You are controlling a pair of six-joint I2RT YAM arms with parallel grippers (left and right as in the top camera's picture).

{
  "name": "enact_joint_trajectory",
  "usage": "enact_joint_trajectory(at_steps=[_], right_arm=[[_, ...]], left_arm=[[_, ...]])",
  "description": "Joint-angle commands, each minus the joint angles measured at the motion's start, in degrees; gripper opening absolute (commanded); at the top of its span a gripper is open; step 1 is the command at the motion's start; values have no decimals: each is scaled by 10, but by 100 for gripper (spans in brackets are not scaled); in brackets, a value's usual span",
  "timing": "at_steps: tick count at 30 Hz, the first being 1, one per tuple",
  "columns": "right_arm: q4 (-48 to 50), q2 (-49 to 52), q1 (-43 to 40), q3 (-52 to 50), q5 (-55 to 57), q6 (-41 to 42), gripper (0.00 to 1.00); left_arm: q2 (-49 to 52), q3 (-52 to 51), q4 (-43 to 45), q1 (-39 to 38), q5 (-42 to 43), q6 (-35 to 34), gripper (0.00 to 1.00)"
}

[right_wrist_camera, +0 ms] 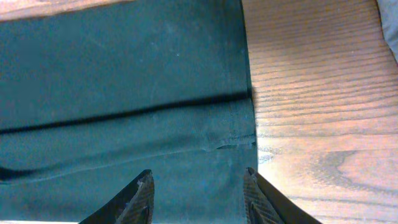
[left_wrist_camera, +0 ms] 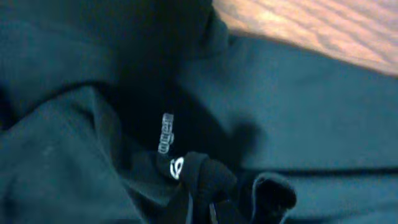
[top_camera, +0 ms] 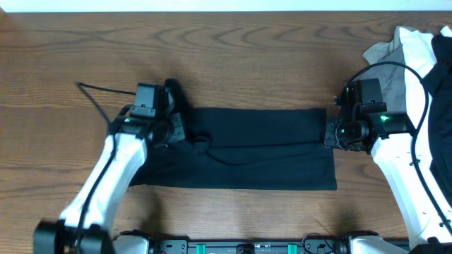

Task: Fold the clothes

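Black fingers of the right gripper point(right_wrist_camera: 198, 177) are partly open just above the right hem of the garment point(top_camera: 261, 148), seemingly so that this edge can be straddled and pinched. At the left end, the left gripper point(top_camera: 178, 130) is sunk in bunched cloth beside the white lettering point(left_wrist_camera: 166, 134); it is clamped on the garment. The garment is laid as a flat band in the middle of the table point(top_camera: 247, 56), both ends within reach, probably for a further fold. Other clothes point(top_camera: 395, 49) are heaped at the far right.

White lettering point(left_wrist_camera: 166, 133) blurred, round logo point(left_wrist_camera: 177, 167) partly hidden, clothes pile point(top_camera: 413, 48) cut by edge
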Motion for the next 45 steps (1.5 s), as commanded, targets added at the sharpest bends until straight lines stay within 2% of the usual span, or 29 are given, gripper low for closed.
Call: enact_joint_trajectory(at_steps=[1, 8, 15, 28, 31, 37, 44, 45], right_arm=[[0, -2, 3, 0, -2, -8, 45], [-2, -2, 3, 0, -2, -8, 45], [-5, -2, 3, 0, -2, -8, 45], [-6, -2, 3, 0, -2, -8, 45], [-6, -2, 3, 0, -2, -8, 44], [-7, -2, 3, 0, -3, -8, 44], [-8, -2, 3, 0, -3, -8, 45], [-9, -2, 3, 0, -3, -8, 44]], left_arm=[[-27, 11, -40, -2, -30, 9, 7], [-29, -5, -89, -2, -36, 9, 7], [-29, -10, -114, -2, -98, 9, 7], [-29, -11, -143, -2, -87, 7, 8], [-29, -11, -168, -2, -84, 7, 22], [-29, -11, -205, -2, -84, 7, 24], [-29, -11, -207, -2, -84, 7, 25], [-29, -11, -210, -2, -84, 7, 30]])
